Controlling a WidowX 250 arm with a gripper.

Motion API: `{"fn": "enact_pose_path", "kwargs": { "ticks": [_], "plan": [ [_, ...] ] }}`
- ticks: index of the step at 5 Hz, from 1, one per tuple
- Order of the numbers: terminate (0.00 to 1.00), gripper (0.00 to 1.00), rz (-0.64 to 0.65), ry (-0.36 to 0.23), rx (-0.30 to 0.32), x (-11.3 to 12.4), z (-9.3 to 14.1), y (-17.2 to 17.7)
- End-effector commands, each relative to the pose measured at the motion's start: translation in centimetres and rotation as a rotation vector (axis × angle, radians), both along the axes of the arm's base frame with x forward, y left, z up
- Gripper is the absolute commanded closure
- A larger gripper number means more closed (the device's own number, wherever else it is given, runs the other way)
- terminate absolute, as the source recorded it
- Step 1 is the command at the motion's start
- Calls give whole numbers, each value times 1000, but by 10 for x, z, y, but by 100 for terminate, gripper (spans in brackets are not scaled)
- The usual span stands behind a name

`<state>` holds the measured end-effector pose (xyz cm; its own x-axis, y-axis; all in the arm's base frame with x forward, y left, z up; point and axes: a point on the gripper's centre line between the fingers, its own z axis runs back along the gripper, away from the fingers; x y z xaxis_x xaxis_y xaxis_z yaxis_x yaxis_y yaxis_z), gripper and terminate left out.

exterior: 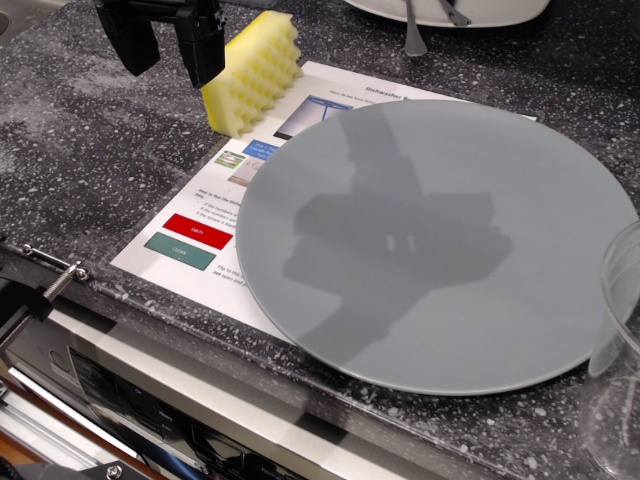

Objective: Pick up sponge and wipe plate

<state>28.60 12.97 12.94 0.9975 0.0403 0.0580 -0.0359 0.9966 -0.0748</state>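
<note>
- Checking my feed from the one camera: the gripper (172,45) is up in the top left corner, two black fingers (203,45) hanging down with a clear gap between them, so it's spread open and has hold of nothing.
- The sponge (253,72) sits just right of the right-hand finger. That finger looks like it's touching or nearly touching the sponge's left edge, I honestly can't tell which from this angle.
- The sponge is bright yellow with a paler bumpy ridged top. It rests tilted, partly on the dark speckled counter (90,170) and partly on the top left corner of a printed sheet (200,215).
- The plate (437,245) is the big flat grey round one filling the middle and right of the view. It lies on top of that sheet and covers most of it, with its near rim close to the counter's front edge.
- Sponge and plate are near each other but apart, with a strip of the sheet showing between them.
- There's a dark shadow of the arm across the plate's middle.
- A clear plastic cup (620,350) is at the right edge, overlapping the plate's rim from my view.
- A white dish (450,10) with cutlery (412,35) pokes in at the top, well away from the sponge.
</note>
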Motion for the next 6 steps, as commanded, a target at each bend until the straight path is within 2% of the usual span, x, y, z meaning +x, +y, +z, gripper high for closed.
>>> {"fn": "enact_pose_path", "kwargs": {
  "ticks": [1, 3, 4, 6],
  "plan": [
    [0, 0, 0, 0, 0, 0, 0, 0],
    [0, 0, 57, -97, -2, 42, 20, 1],
    [0, 0, 90, -123, 13, 64, 24, 4],
    [0, 0, 121, -116, 56, 85, 6, 5]
  ]
}}
